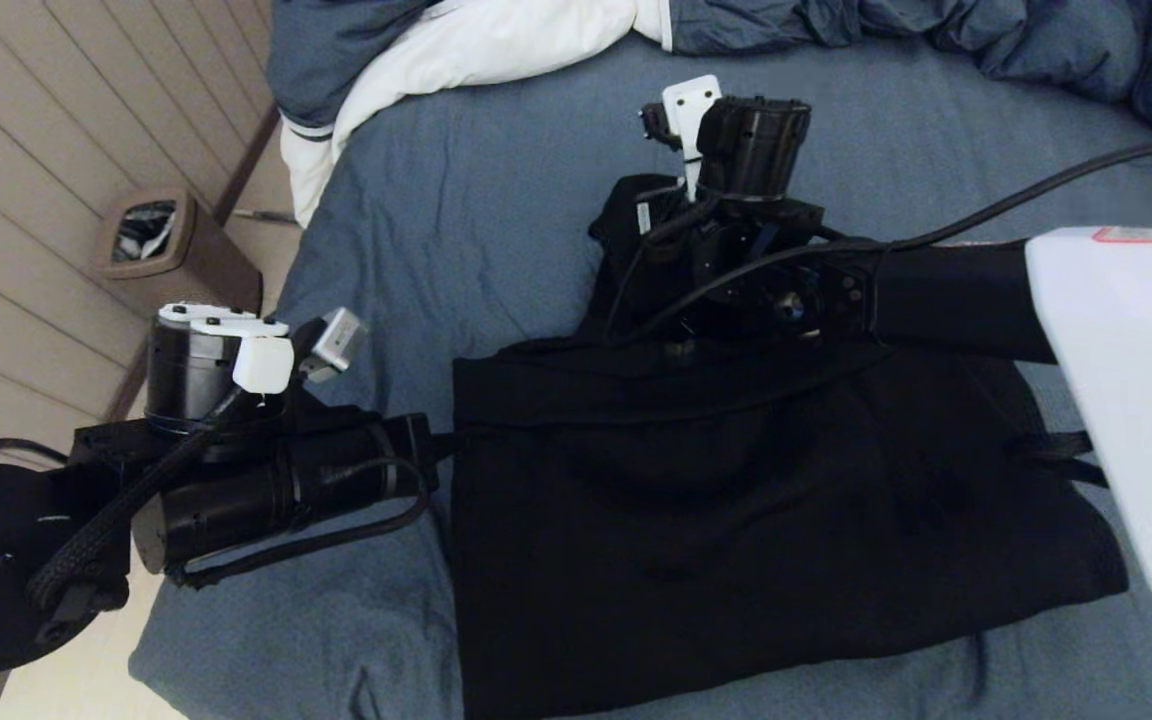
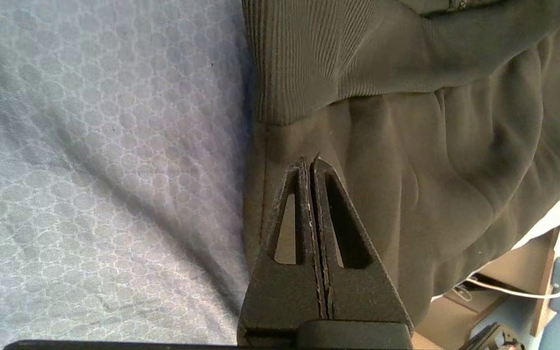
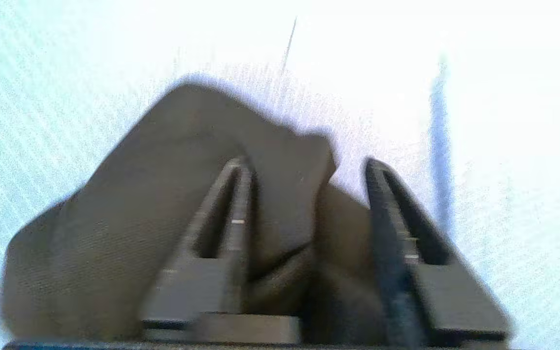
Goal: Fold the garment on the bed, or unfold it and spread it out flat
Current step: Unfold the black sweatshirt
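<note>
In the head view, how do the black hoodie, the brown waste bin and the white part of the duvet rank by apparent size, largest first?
1. The black hoodie, clearly the largest.
2. The white part of the duvet.
3. The brown waste bin, the smallest.

The duvet is cut by the picture's edge and the bin stands farther away, on the floor, so this ranks only how they look.
</note>
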You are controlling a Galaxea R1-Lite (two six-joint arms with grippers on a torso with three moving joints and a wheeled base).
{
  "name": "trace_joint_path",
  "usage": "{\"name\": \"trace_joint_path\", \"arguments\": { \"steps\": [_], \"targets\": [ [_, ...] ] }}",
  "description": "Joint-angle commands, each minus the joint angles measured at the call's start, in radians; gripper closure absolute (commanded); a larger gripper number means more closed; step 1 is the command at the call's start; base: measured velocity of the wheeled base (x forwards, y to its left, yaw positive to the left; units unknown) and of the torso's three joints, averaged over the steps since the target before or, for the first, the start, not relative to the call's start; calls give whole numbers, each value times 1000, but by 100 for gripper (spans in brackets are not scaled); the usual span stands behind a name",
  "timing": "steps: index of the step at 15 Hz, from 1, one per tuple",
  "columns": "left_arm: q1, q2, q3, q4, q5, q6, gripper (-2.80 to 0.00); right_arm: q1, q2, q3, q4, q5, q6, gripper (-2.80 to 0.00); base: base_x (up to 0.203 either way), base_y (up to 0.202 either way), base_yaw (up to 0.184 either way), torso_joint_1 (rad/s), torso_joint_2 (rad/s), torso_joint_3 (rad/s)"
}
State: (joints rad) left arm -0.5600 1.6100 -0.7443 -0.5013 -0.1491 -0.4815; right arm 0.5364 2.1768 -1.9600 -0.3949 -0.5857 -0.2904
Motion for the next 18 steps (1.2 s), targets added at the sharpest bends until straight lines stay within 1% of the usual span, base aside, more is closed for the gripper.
{"name": "trace_joint_path", "arguments": {
  "steps": [1,7,10,11,13,14,15,17,18],
  "targets": [
    [-9,4,3,-8,0,-3,0,1,-39,1,-4,-2,-4,-280,0,0,0,0,0,0],
    [-11,5,5,-8,0,-3,0,5,-146,3,2,0,-8,-280,0,0,0,0,0,0],
    [-14,7,5,-8,0,-3,0,26,-258,40,11,-2,-7,-280,0,0,0,0,0,0],
    [-18,7,6,-9,2,-3,0,49,-299,97,26,-2,-6,0,0,0,0,0,0,0],
    [-26,5,12,-10,2,-2,0,121,-406,239,90,-1,-2,0,0,0,0,0,0,0],
    [-30,5,14,-10,0,-2,0,163,-463,294,186,10,2,0,0,0,0,0,0,0],
    [-41,7,15,-10,2,-2,0,186,-513,332,342,53,22,0,0,0,0,0,0,0],
    [-58,10,23,-11,3,-1,0,210,-590,355,595,215,123,0,0,0,0,0,0,0],
    [-58,10,25,-18,5,0,0,213,-598,351,679,244,157,0,0,0,0,0,0,0]
  ]
}}
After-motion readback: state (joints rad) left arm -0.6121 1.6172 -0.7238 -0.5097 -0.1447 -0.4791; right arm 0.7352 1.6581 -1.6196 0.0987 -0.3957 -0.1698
